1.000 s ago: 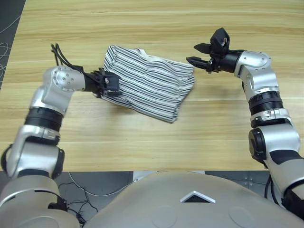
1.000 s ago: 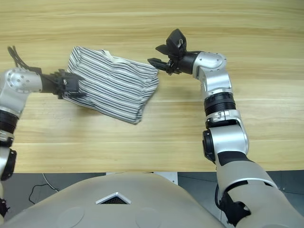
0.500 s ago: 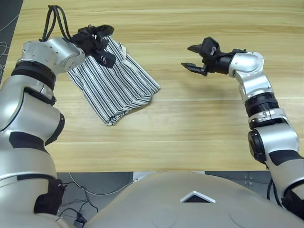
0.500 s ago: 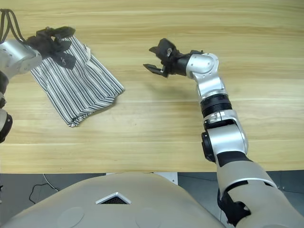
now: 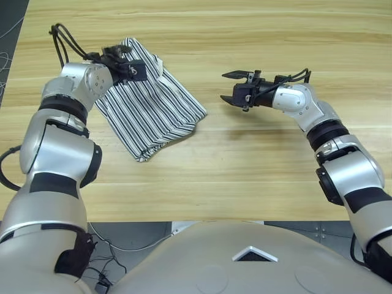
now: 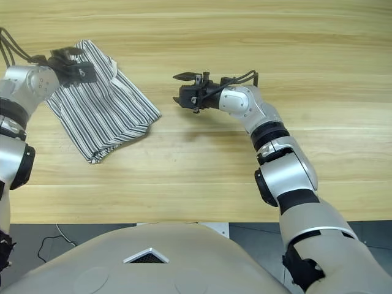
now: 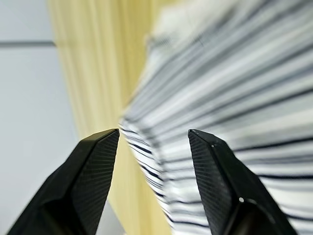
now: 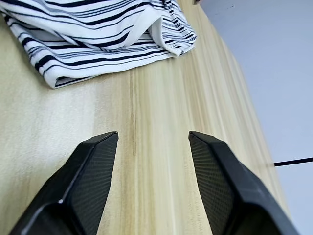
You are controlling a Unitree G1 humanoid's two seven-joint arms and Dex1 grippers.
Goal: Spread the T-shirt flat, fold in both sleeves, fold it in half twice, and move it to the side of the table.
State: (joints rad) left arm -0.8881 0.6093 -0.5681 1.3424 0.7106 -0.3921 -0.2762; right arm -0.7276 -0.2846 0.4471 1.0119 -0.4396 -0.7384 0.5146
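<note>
The striped T-shirt (image 5: 153, 110) lies folded into a small packet on the left part of the wooden table (image 5: 257, 159), turned at an angle. My left gripper (image 5: 125, 61) hovers at the packet's far left corner, open, and its wrist view shows the stripes (image 7: 234, 73) just beyond the fingertips (image 7: 102, 139). My right gripper (image 5: 236, 90) is open over bare wood a short way to the right of the shirt. Its wrist view looks along the table to the folded edge of the shirt (image 8: 98, 44).
The table's left edge (image 5: 23, 43) runs close to the shirt, with dark floor and cables beyond it. Its near edge (image 5: 202, 219) lies in front of the robot. Bare wood stretches across the middle, right and far side.
The shirt slid from the table's middle to the left side with my left gripper, which then let go. My right gripper swung left and lower over bare wood, staying open.
</note>
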